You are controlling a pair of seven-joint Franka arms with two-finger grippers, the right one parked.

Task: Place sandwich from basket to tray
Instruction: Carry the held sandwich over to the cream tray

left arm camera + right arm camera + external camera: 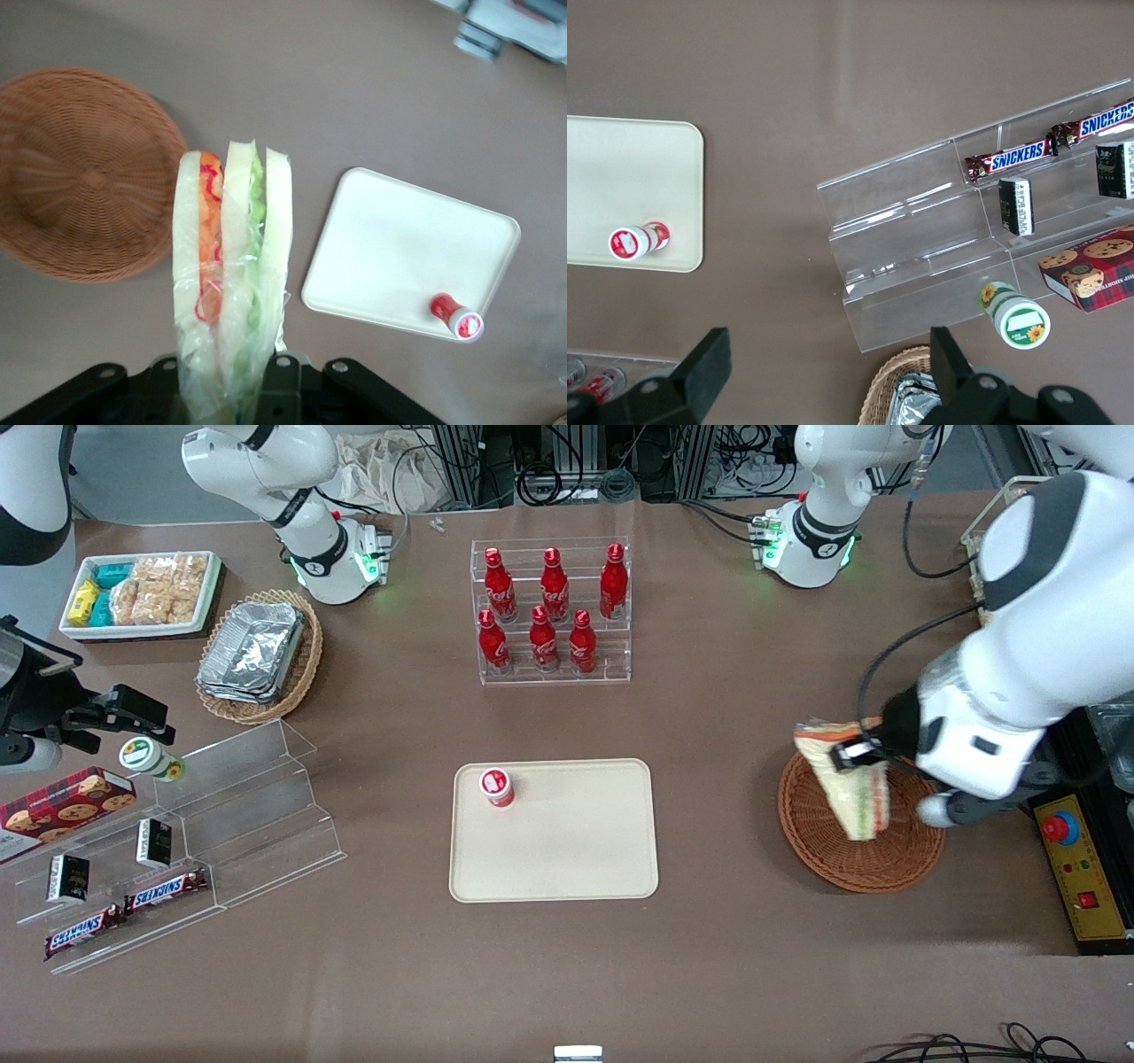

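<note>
My left gripper (856, 755) is shut on the sandwich (843, 784), a plastic-wrapped wedge of pale bread with orange and green layers. It hangs in the air over the rim of the round reddish-brown basket (842, 864), on the side facing the tray. In the left wrist view the sandwich (232, 257) sticks out from the gripper (226, 379), with the empty basket (84, 177) to one side and the cream tray (399, 239) to the other. The tray (567, 850) lies flat mid-table, toward the parked arm from the basket.
A small red-and-white bottle (497, 786) stands on a tray corner. A rack of red bottles (551, 611) stands farther from the front camera than the tray. A control box with a red button (1060, 828) sits beside the basket. Clear display steps (230, 815) lie toward the parked arm's end.
</note>
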